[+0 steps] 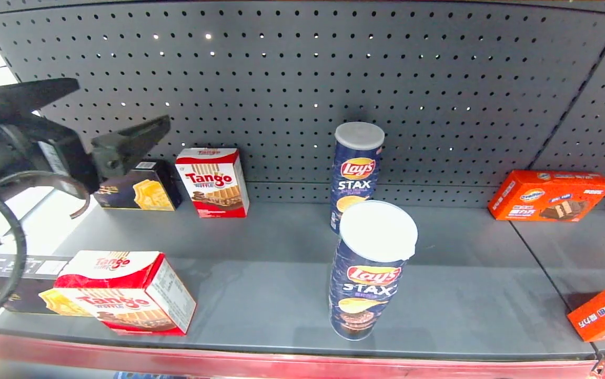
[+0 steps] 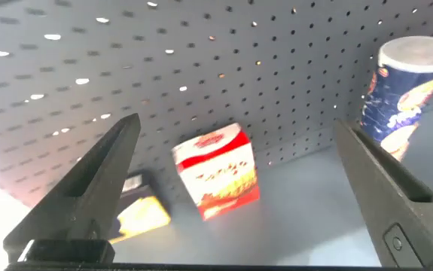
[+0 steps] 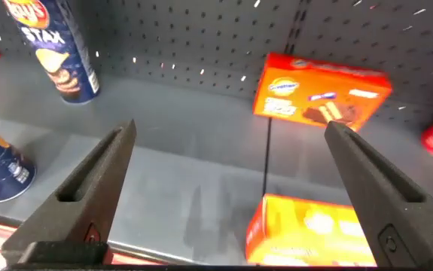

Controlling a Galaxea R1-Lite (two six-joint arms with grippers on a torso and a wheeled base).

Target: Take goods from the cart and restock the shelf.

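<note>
Left end effector [image 1: 118,103] released, empty, above left end of shelf [image 1: 260,252], near rear wafer box [image 1: 213,181]. Right end effector [image 3: 231,129] released, empty, near front orange box [image 3: 314,229].

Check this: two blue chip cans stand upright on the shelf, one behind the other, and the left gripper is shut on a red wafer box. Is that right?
No. The left wrist view shows the left gripper open and empty; the red wafer box stands on the shelf beyond it. The rest is right.
</note>
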